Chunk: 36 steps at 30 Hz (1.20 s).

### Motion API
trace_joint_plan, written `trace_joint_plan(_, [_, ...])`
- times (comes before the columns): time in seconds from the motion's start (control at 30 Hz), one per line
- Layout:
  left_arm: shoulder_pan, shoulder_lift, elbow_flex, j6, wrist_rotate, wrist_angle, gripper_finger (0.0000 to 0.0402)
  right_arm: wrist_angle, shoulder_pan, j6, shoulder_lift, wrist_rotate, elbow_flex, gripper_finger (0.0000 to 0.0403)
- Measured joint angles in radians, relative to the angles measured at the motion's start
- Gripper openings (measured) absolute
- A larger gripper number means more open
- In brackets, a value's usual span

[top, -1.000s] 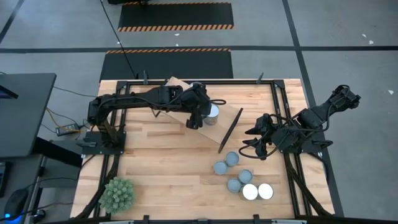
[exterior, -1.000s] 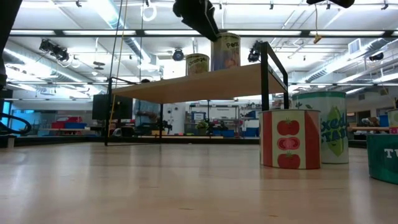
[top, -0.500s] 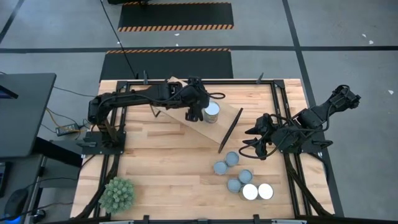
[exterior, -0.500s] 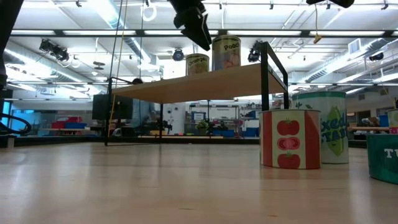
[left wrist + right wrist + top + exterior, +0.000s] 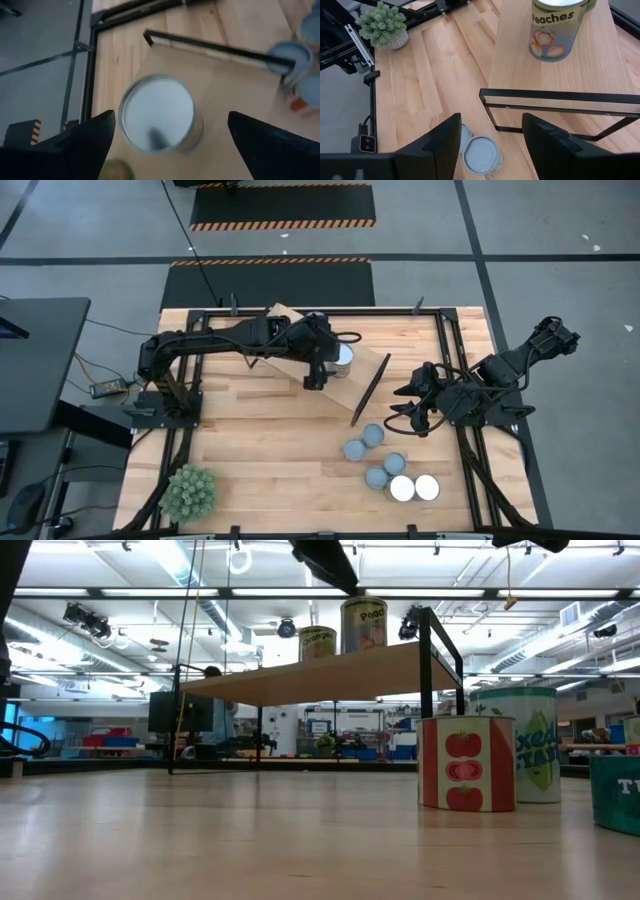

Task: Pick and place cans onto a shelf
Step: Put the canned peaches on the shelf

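- Up top in the high view: dark left gripper (image 5: 316, 376) over the skewed light-wood plank shelf on thin black legs (image 5: 352, 388), fingers spread wide, nothing between them.
- Just beside that gripper, upper centre of the high view: silver-topped peaches can (image 5: 343, 357) upright on the shelf board, untouched.
- Straight below the left wrist camera: same can's round pale lid (image 5: 158, 112), centred between the two dark fingers (image 5: 87, 137), clear gaps on both sides.
- At the upper middle of the low view: peaches can (image 5: 363, 625) and a smaller yellowish orange-labelled can (image 5: 317, 643) standing side by side on the shelf top (image 5: 320, 676).
- Right of centre in the high view: dark right gripper (image 5: 412, 410) above the tabletop beside the shelf's end, jaws apart, holding nothing.
- Lower right of the high view: six cans clustered on the wooden table (image 5: 260, 440), four blue-grey tops (image 5: 373, 435) and two white tops (image 5: 402, 488).
- Right side of the low view: tomato-labelled can (image 5: 467, 763), a green-labelled can (image 5: 527, 744) just behind it.
- Lower left corner of the high view: spiky green plant ball (image 5: 189, 491).
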Motion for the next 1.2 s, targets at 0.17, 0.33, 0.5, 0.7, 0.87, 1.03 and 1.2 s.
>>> trace_joint_plan(0.17, [0.001,0.031,-0.002,0.038,-0.093,0.009,0.0391,0.001,0.0,0.003,0.0,0.001,0.0,0.0217])
trace_joint_plan(0.33, [0.001,0.05,-0.002,0.147,-0.138,0.011,0.0391,0.001,0.0,0.004,0.0,0.001,0.0,0.0217])
trace_joint_plan(0.5, [0.007,0.063,-0.002,0.23,-0.196,0.015,0.0391,0.003,0.0,0.007,0.0,0.001,0.0,0.0217])
trace_joint_plan(0.7, [0.032,0.071,-0.002,0.242,-0.276,0.051,0.0391,0.008,0.0,0.008,0.0,0.025,0.0,0.0217])
trace_joint_plan(0.87, [0.047,0.071,-0.002,0.247,-0.301,0.084,0.0391,0.008,0.0,0.007,0.0,0.034,0.0,0.0217])
trace_joint_plan(1.03, [0.044,0.07,-0.002,0.234,-0.341,0.082,0.0391,0.008,-0.004,0.003,0.0,0.046,0.0,0.0217])
trace_joint_plan(1.2, [0.024,0.049,-0.002,0.215,-0.261,0.066,0.0388,0.007,-0.063,-0.049,0.001,0.081,0.0,0.0217])
